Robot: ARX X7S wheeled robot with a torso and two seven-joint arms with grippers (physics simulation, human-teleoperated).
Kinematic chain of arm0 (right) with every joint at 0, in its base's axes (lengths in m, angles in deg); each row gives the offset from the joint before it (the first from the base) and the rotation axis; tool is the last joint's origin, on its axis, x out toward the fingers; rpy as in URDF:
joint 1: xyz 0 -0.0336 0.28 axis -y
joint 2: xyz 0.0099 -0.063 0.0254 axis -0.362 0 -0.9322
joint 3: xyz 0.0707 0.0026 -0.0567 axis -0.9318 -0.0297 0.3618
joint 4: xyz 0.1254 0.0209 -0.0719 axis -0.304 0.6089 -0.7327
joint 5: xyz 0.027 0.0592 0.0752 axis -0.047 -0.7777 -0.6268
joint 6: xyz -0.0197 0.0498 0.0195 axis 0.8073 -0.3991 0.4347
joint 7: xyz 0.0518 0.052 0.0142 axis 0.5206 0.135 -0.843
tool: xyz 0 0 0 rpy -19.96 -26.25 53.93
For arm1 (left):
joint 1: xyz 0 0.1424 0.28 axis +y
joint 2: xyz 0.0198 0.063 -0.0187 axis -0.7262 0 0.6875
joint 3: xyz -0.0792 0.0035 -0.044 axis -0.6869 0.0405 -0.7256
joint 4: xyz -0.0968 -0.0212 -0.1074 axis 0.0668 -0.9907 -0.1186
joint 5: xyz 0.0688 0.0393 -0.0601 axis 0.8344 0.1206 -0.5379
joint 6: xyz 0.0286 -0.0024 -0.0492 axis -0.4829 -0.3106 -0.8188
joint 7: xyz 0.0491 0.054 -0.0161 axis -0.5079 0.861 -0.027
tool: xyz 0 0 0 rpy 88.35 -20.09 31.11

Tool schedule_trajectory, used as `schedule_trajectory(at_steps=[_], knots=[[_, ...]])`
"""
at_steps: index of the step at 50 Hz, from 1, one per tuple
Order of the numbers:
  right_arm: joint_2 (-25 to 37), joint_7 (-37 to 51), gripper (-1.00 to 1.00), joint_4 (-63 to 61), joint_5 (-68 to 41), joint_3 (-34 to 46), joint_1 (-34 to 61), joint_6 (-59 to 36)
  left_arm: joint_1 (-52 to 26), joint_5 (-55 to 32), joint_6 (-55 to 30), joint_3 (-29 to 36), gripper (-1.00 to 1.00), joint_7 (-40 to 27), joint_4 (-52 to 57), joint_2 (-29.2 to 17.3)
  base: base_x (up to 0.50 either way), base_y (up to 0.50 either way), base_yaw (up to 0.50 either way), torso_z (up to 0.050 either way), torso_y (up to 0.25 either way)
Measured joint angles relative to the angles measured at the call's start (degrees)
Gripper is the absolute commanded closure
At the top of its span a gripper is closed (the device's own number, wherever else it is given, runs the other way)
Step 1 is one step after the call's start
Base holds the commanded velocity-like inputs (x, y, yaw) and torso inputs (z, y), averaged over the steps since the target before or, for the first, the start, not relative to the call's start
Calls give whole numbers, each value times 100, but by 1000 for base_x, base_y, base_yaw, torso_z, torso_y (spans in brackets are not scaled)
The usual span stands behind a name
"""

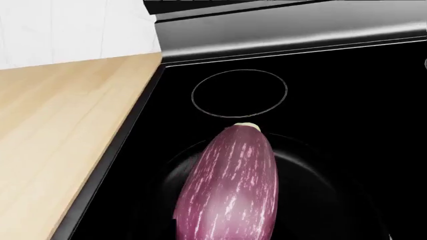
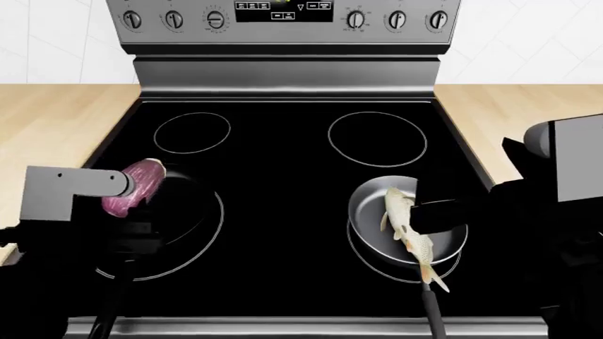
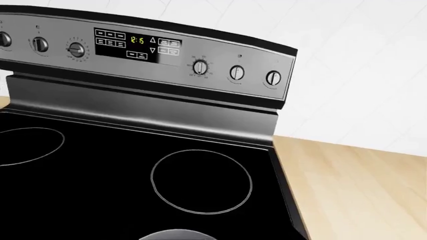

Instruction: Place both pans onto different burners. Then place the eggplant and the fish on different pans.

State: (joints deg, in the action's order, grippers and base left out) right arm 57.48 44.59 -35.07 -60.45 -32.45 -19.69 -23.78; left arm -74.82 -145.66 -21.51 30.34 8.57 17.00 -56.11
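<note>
**Purple eggplant hanging over the black pan, fish already lying in the grey one**

Purple-magenta, pale-streaked and egg-shaped, the eggplant [image 2: 132,185] is hovering over the rear-left rim of the shallow matte black frying pan [image 2: 183,212], which is sitting on the large white ring burner [image 2: 212,233] at the front left of the glossy black glass cooktop [image 2: 282,162]. The left wrist view is showing the eggplant [image 1: 230,190] pointing toward the small rear ring [image 1: 239,93], with the dark pan [image 1: 313,185] beneath it. The left pincer's fingers are hiding behind the grey arm block [image 2: 70,194], so I cannot tell how they are standing, though the eggplant appears to be carried clear of the pan floor.

On the cooktop's front right, the deeper pan with the grey metallic inside [image 2: 372,219] is resting on its ring, and the slim pale beige-silver fish [image 2: 407,233] is lying across it, its forked tail overhanging the near rim. The right arm [image 2: 556,183] is hanging beside that pan; its dark pincer is reaching in over the pan beside the fish.

Judging from this, the eggplant placement is the step in hand and seemingly the last one. The next move is calling for shifting the eggplant toward the pan's centre, lowering it, and then releasing so it is not rolling over the shallow rim.
</note>
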Motion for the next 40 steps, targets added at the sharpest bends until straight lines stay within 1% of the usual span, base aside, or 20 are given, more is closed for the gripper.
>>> schedule_trajectory(at_steps=[8, 9, 30, 34, 40], knots=[[-8, -12, -100, 6, 19, 10, -16, 7, 129, 67, 63, 48, 100, 70, -133, 70, 0, 0, 0, 0, 1], [-10, -13, -100, 8, 21, 12, -16, 7, 139, 69, 68, 50, -100, 74, -143, 76, 0, 0, 0, 0, 0], [-39, -26, -100, 27, 29, 46, 9, 3, 132, -22, 131, -15, -100, 22, -217, 85, 0, 0, 0, 0, 0], [-23, 5, -100, 14, -24, 34, 65, 3, 73, -165, 152, -133, -100, -62, -32, -12, 0, 0, 0, 0, 0], [44, 90, -100, -52, -170, -30, 187, 30, -80, -549, 240, -456, -100, -287, 463, -282, 0, 0, 0, 0, 0]])
